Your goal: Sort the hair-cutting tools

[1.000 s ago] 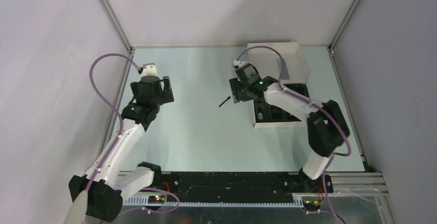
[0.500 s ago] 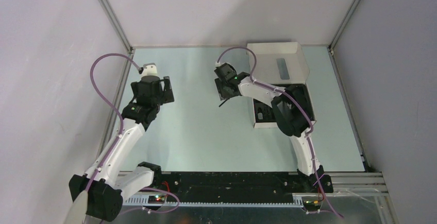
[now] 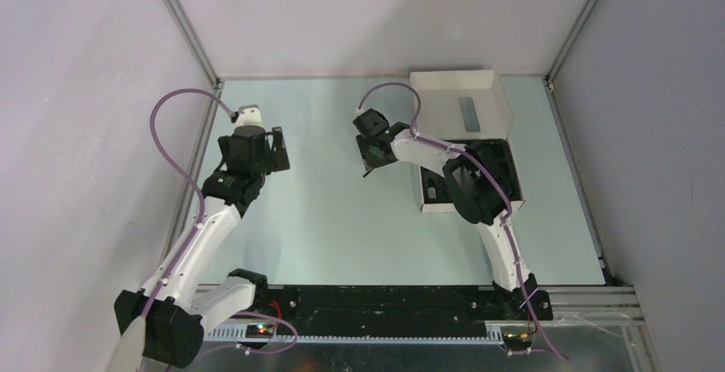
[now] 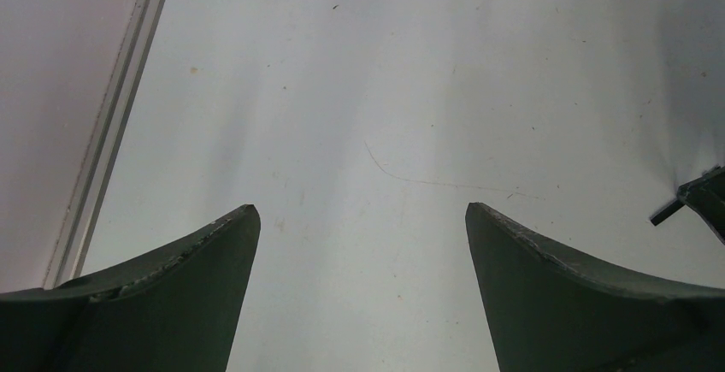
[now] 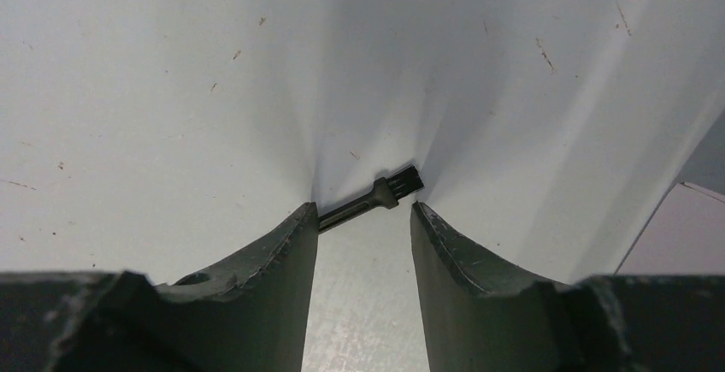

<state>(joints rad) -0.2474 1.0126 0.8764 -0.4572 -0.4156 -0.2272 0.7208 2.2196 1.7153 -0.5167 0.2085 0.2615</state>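
A thin black stick-brush (image 5: 376,197) lies on the table, bristle head to the right. It rests just beyond the tips of my right gripper (image 5: 363,209), and the left finger hides its handle end. The jaws stand partly open with part of the stick-brush showing between their tips. From above, my right gripper (image 3: 373,158) points down over the stick-brush (image 3: 367,173), left of the white box (image 3: 462,103). Black tools (image 3: 434,191) lie in the box's open tray, partly behind the arm. My left gripper (image 4: 361,209) hangs wide open over bare table, holding nothing.
The white box's raised lid (image 3: 487,90) stands at the back right, and a corner of the box (image 5: 675,227) shows in the right wrist view. The metal frame rail (image 4: 111,132) runs along the table's left edge, near the left gripper (image 3: 275,148).
My right arm swung left from the box edge to over the stick-brush, and its jaws narrowed. The left arm has not moved.
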